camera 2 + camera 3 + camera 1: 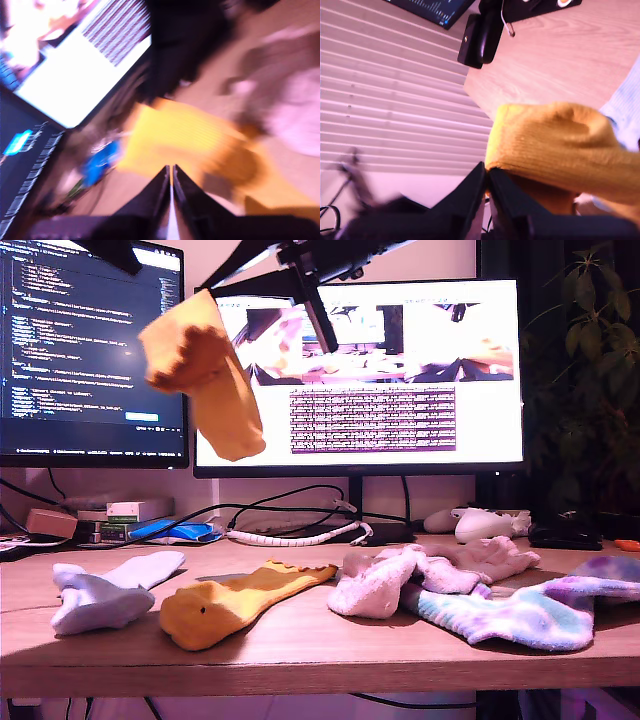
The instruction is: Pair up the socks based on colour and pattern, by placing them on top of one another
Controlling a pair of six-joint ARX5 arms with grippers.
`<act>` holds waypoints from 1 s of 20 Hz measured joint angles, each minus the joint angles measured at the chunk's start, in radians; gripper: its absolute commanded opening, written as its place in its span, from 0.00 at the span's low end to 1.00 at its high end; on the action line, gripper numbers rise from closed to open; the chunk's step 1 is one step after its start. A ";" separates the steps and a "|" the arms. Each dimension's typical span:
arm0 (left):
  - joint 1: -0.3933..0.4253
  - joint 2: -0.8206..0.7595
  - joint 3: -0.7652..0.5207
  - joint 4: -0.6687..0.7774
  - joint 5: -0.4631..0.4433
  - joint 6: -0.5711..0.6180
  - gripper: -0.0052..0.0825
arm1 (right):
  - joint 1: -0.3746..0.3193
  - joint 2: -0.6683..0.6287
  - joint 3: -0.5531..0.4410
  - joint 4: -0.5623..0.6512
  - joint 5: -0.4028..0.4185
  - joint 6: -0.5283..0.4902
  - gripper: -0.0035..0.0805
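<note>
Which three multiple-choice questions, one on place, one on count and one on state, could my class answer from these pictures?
1. Where is the raised mustard sock?
A) in the air before the monitors
B) on the pink socks
C) under the tie-dye sock

2. How many mustard socks show in the exterior view?
A) one
B) two
C) three

3. My second gripper is:
A) open and empty
B) shut on a pink sock
C) shut on the raised mustard sock

Answers:
1 A, it hangs clear of the table.
2 B, the raised one plus the lying mustard sock.
3 C, its jaws pinch mustard fabric.
</note>
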 measured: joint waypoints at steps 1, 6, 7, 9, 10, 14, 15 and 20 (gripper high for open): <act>0.000 0.024 0.000 0.005 0.003 -0.001 0.70 | 0.001 0.000 0.000 0.002 0.000 0.000 0.03; 0.013 0.092 0.000 0.076 -0.021 0.031 0.70 | 0.001 0.000 0.000 0.008 -0.008 0.000 0.03; 0.014 0.112 0.000 0.095 -0.055 0.032 0.70 | 0.001 0.000 0.000 0.011 -0.008 0.000 0.03; 0.014 0.157 0.000 0.130 -0.109 0.032 0.70 | 0.001 0.000 0.000 0.017 -0.011 0.001 0.03; 0.013 0.171 0.000 0.145 -0.123 0.033 0.70 | 0.001 0.000 0.000 0.019 -0.015 0.001 0.03; -0.009 0.173 0.000 0.236 -0.169 0.082 0.70 | 0.001 0.000 0.000 0.024 -0.026 0.002 0.03; -0.009 0.173 0.000 0.251 -0.171 0.099 0.70 | 0.001 0.000 0.000 0.027 -0.026 0.002 0.03; -0.008 0.173 0.000 0.299 -0.178 0.110 0.46 | 0.001 0.000 0.000 0.029 -0.026 0.002 0.03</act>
